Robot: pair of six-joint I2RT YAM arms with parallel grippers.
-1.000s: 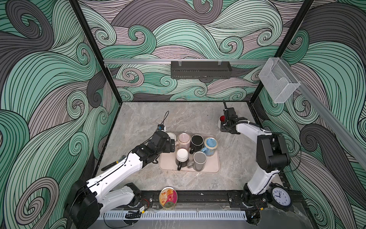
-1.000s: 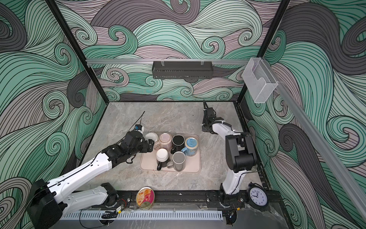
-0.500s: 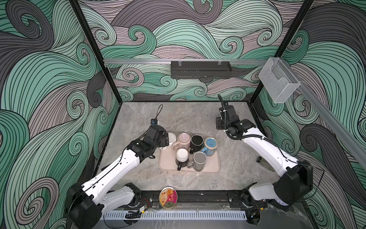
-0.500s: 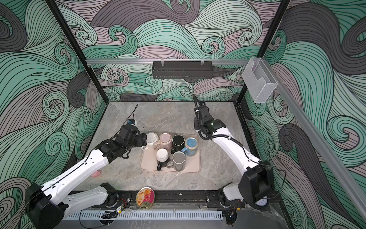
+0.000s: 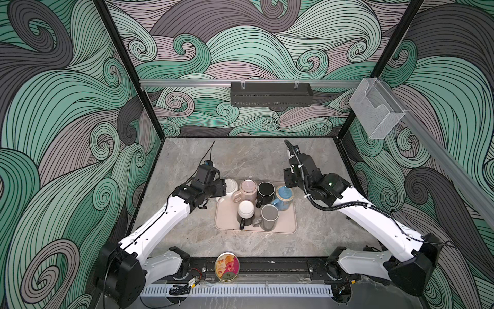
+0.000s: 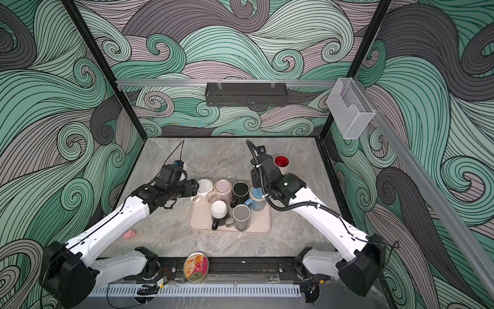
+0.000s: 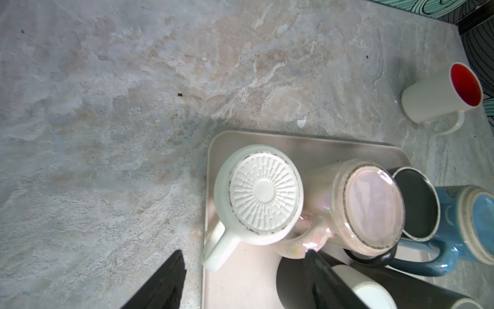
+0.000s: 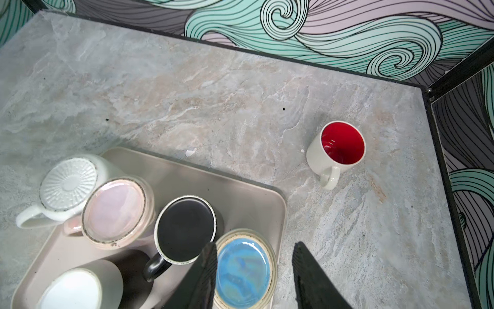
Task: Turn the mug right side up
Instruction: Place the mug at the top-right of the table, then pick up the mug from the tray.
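Observation:
Several mugs stand upside down on the beige tray (image 5: 290, 226): a white ribbed-base mug (image 7: 263, 192), a pink pearly mug (image 7: 371, 203), a black mug (image 8: 187, 227), a blue mug (image 8: 243, 270) and two more in front. My left gripper (image 7: 243, 252) is open and hovers over the white mug's handle (image 7: 219, 251) at the tray's back left corner. My right gripper (image 8: 256, 244) is open above the blue mug; one finger sits between it and the black mug, the other hangs off the tray's edge. A white mug with a red inside (image 8: 339, 149) stands upright on the table.
The red-inside mug (image 6: 281, 162) sits near the back right corner, behind my right wrist. A round tin (image 5: 227, 266) lies on the front rail. A small pink toy (image 6: 129, 233) rests on the table under my left arm. Walls close in on three sides.
My right arm swung away from the red-inside mug at the back right and now hangs over the blue mug. My left gripper drew back slightly from the tray and its jaws narrowed.

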